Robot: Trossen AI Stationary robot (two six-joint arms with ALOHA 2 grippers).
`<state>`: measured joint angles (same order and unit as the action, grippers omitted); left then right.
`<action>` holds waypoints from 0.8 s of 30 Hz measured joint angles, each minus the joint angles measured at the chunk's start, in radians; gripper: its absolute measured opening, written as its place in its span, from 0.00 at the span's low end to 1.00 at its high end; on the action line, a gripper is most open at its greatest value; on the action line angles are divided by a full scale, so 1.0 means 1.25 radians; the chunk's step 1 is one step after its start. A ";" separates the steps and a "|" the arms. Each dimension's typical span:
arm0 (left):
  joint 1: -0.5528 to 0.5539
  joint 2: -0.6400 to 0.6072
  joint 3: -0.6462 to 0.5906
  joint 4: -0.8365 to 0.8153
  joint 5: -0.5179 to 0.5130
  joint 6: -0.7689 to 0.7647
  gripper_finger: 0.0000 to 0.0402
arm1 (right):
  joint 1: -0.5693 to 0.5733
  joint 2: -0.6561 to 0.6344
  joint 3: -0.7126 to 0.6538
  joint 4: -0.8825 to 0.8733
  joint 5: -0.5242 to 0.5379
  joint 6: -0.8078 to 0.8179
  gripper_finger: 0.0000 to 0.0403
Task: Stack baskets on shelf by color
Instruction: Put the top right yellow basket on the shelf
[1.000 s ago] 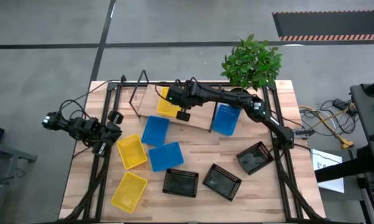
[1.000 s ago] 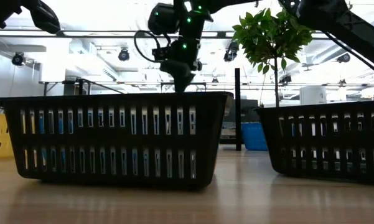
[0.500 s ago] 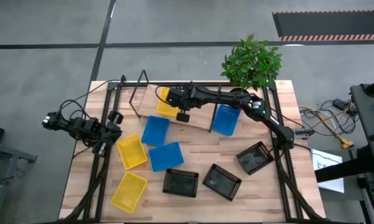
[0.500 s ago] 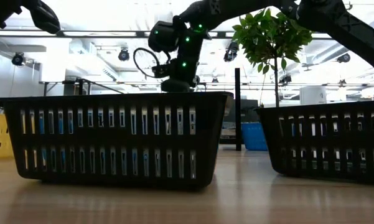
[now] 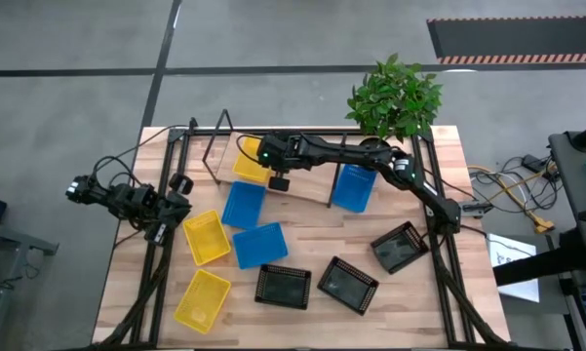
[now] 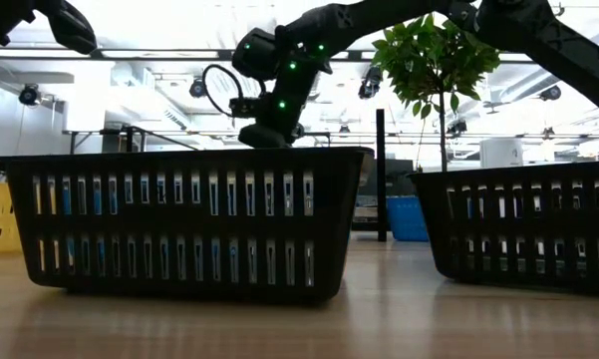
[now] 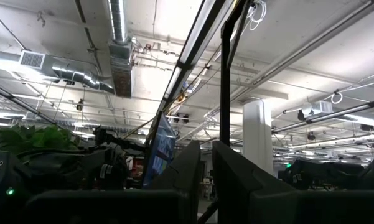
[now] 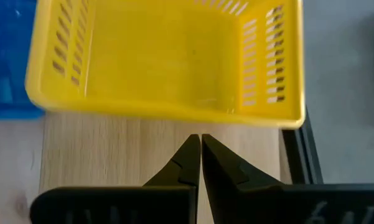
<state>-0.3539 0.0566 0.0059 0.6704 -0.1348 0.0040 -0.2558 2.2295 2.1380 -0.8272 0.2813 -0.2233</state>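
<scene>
Right claw [image 8: 200, 152] is clenched, fingertips together and holding nothing, just beside the near rim of a yellow mesh-sided plastic basket [image 5: 250, 160] that sits on the low light-wood shelf [image 5: 317, 185] w/ black wire end frames, toward its left end. A blue mesh-sided plastic basket [image 5: 353, 186] lies just beyond the shelf's right end.

Left claw [image 5: 172, 208] waits left of the shelf, at the bench [image 5: 302, 234] edge; its fingers stand slightly parted in its wrist view, nothing between them.

Handling, judged: baskets look light, thin-walled, a bit flexy, and likely to slide on bare wood if nudged. Best hold prob. a pinch on the rim of a short wall.

Count: 3 yellow (1 on shelf, 2 in front of it), 3 blue (1 just right of shelf, 2 in front), 3 black mesh-sided plastic baskets [image 5: 281, 286] farthest from the shelf, along the bench's front.
</scene>
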 joint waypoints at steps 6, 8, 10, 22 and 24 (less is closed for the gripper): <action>0.000 0.000 0.000 -0.001 0.000 0.000 0.07 | 0.000 0.009 -0.010 0.015 0.003 0.004 0.02; 0.000 0.000 0.000 -0.001 0.000 0.000 0.07 | -0.002 0.021 -0.010 0.042 0.002 -0.003 0.02; 0.000 0.000 0.000 -0.001 0.000 0.000 0.07 | -0.002 0.027 -0.011 0.077 0.000 -0.012 0.02; 0.000 0.000 0.000 -0.006 0.000 0.000 0.07 | -0.002 0.042 -0.010 0.151 0.000 -0.032 0.02; 0.000 0.000 0.000 -0.006 0.000 0.000 0.07 | -0.002 0.048 -0.011 0.177 0.000 -0.040 0.02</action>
<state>-0.3538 0.0566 0.0061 0.6632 -0.1349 0.0036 -0.2584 2.2890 2.1242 -0.6061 0.2808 -0.2733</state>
